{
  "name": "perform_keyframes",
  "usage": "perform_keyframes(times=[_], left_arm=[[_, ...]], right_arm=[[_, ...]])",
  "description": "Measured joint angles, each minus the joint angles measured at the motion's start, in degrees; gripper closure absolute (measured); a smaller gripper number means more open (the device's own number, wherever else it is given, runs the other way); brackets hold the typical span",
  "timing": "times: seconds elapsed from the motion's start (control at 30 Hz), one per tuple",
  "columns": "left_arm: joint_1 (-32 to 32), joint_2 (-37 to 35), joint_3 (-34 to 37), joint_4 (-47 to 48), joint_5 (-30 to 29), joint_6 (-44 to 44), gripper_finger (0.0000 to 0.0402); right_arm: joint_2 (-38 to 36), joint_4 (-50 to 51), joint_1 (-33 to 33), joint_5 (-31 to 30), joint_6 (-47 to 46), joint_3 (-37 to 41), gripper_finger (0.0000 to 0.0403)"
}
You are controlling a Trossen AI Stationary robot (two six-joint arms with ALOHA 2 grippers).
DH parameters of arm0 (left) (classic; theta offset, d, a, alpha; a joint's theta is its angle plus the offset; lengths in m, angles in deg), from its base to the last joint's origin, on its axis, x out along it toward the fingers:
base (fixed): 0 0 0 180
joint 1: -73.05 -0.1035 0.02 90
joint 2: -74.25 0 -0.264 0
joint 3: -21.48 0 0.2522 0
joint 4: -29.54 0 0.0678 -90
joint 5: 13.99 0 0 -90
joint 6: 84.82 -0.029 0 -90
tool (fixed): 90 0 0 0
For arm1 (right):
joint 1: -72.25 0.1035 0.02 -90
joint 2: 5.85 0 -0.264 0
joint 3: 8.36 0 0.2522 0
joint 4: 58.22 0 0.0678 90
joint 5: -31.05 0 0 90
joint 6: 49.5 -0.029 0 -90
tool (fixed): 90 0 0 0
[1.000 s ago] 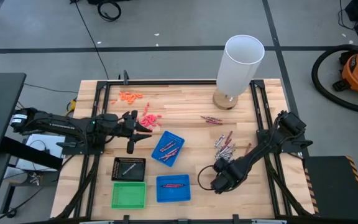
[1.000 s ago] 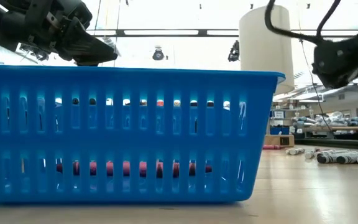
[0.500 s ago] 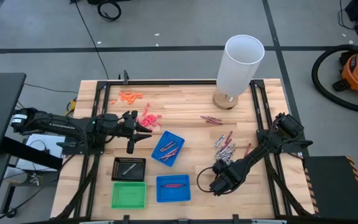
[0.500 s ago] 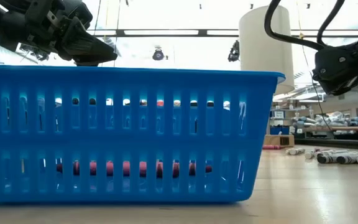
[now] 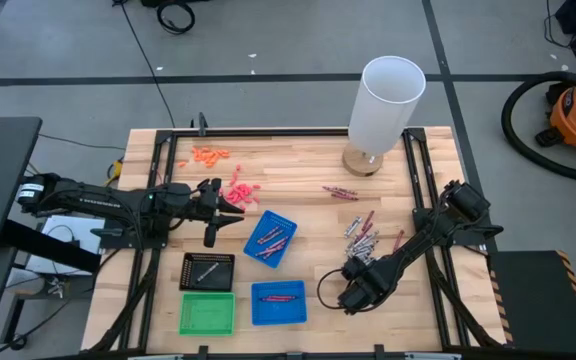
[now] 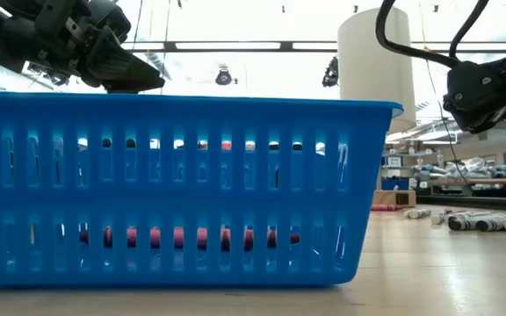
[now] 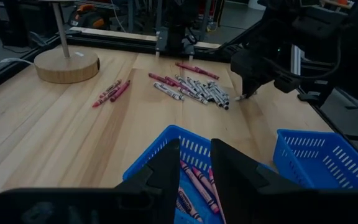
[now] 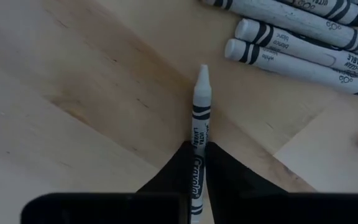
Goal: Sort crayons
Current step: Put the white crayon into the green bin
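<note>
Pinching a white crayon [image 8: 200, 118], right tool [image 8: 197, 163] points tableward.

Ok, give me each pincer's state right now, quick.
Left pincer: empty, fingers slightly apart, hovering beside the tilted blue plastic basket of red crayons.
Right pincer: closed on a thin white paper-wrapped crayon.

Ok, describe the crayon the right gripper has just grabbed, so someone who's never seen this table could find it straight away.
Start at the tall white cylinder on its round wooden base at the table's far edge, then come towards the near edge to the loose pile of grey-silver crayons. Just beyond it, the right gripper is shut on one white paper-wrapped crayon. Unlike its neighbours, it is pinched between dark fingers, apart from the pile.
</note>
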Motion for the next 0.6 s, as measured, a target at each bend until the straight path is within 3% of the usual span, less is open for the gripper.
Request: perform_keyframes(times=[0.2,0.37,0.6], left_arm=[[0.0,0.0,0.0,1.35,0.84,2.13,0.0301],[0.0,0.0,0.0,1.61,5.22,2.4,0.0301],[0.04,0.28,-0.02,1.56,8.5,2.38,0.0301]], right_arm=[[-1.88,-0.96,-0.03,-3.48,2.11,0.15,0.0366],[-1.91,-4.45,-1.31,-5.45,5.96,0.13,0.0365],[-2.0,-10.1,-4.9,-13.56,14.79,0.04,0.0365]])
